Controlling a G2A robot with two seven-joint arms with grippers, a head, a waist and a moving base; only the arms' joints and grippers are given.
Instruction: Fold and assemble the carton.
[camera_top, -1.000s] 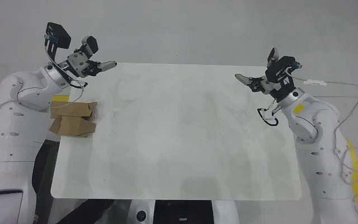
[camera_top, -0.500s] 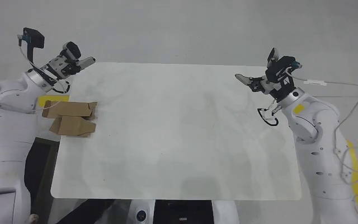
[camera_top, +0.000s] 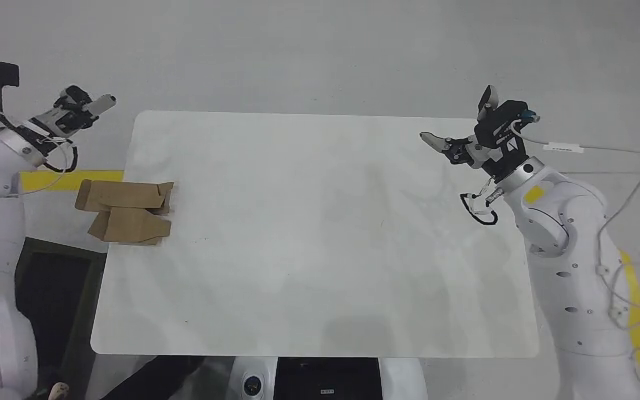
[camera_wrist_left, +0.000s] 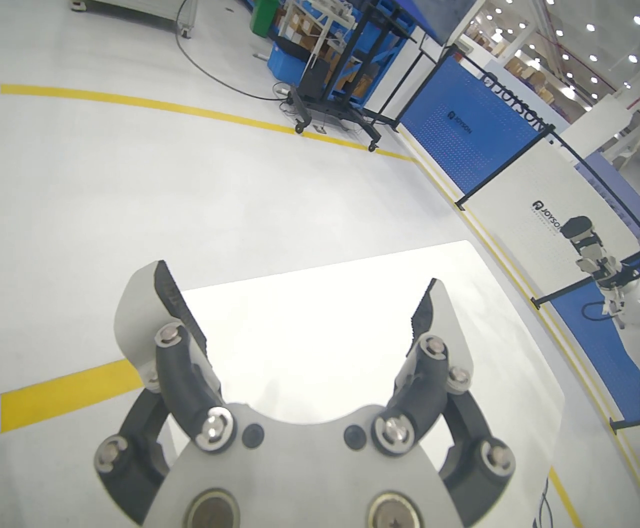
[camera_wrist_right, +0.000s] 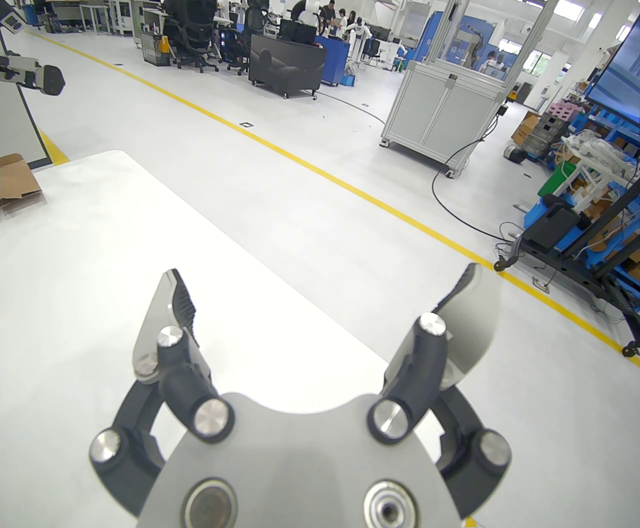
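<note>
At the bench's (camera_top: 320, 250) left edge, the flattened brown carton (camera_top: 127, 210) overhangs, while the left gripper (camera_wrist_left: 298, 277), fingers apart, has withdrawn leftward off the bench and the right gripper (camera_wrist_right: 322, 272), fingers apart, is unmoved.

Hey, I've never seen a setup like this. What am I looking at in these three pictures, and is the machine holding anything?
This is a robot with two white arms, each ending in a two-fingered pincer. The wide picture comes from a camera above the arms, looking down at the white rounded table. The other two come from a camera on each wrist, so each shows its own pincer close up, with a workshop floor behind it.

At the table's edge, on the left arm's side, lies a flattened brown cardboard carton, not yet assembled. The left pincer is open and empty, just off the table's far corner on that side. The right pincer is also open and empty, above the table near the opposite far corner.
</note>
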